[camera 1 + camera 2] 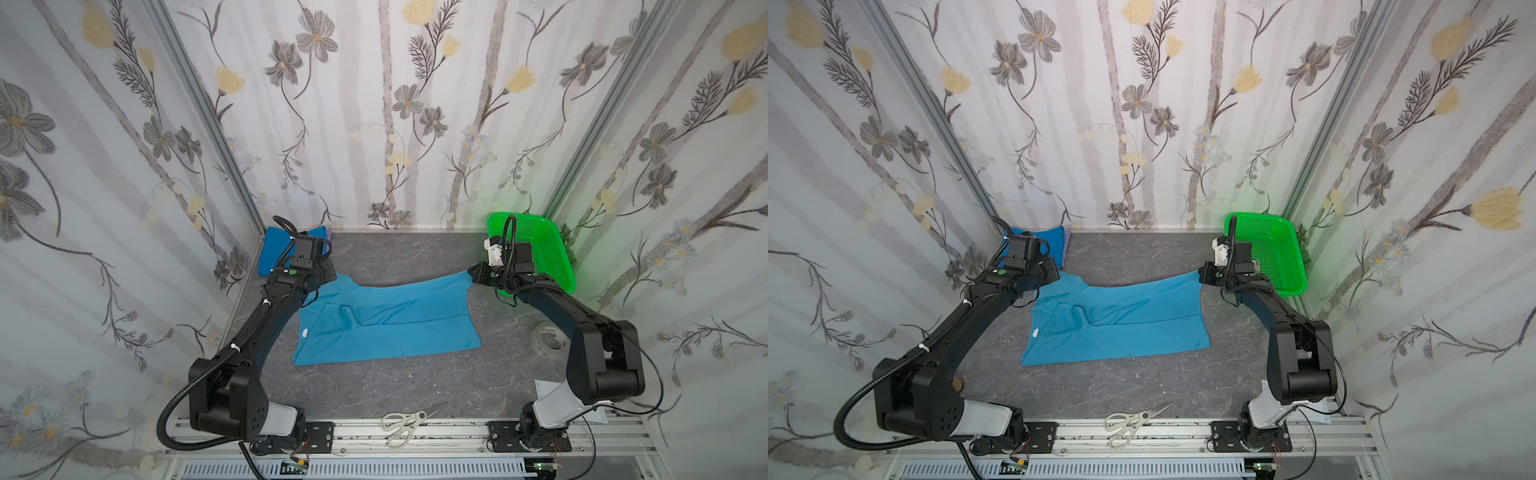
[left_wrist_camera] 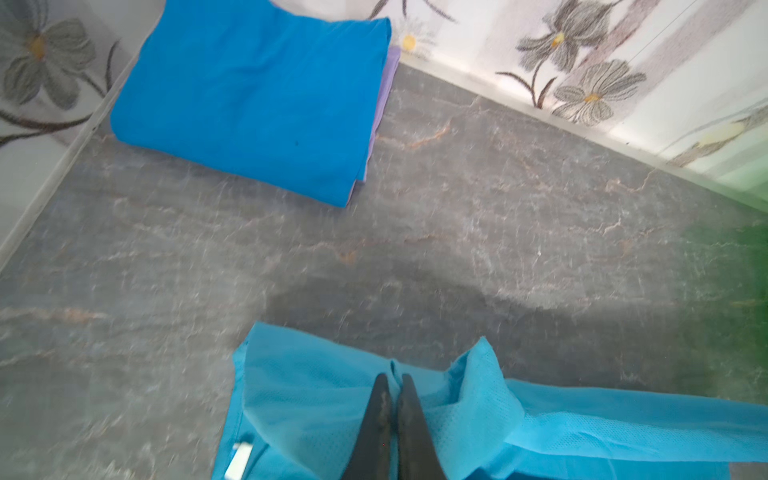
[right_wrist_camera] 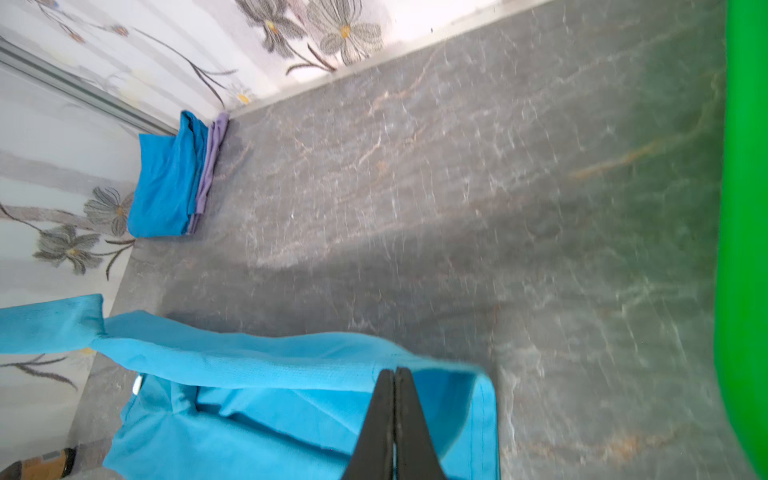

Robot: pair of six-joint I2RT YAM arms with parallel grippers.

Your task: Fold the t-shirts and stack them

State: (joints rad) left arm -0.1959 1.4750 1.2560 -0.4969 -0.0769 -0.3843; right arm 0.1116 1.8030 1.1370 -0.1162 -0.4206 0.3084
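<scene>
**Both grippers pinch the far edge, shirt about to be drawn back**

Our left gripper (image 2: 395, 376) is clenched on one corner of the light sky-blue t-shirt (image 1: 386, 324), and our right gripper (image 3: 394, 370) is clenched on the opposite corner. Between them the far edge hangs raised and slightly sagging. The rest of the shirt lies on the grey table (image 1: 374, 386), with its white neck label (image 1: 304, 332) toward the left arm.

Beyond the left gripper, in the far left corner, a folded royal blue shirt (image 2: 249, 95) sits on a lilac one (image 2: 384, 104). The green basket (image 1: 540, 249) leans just behind the right gripper.

We judge this to be a lengthwise fold in progress. The next move calls for both arms to travel together toward the back wall with even tension. We then lay edge on edge before letting go, or the soft cloth will likely skew or bunch.
</scene>
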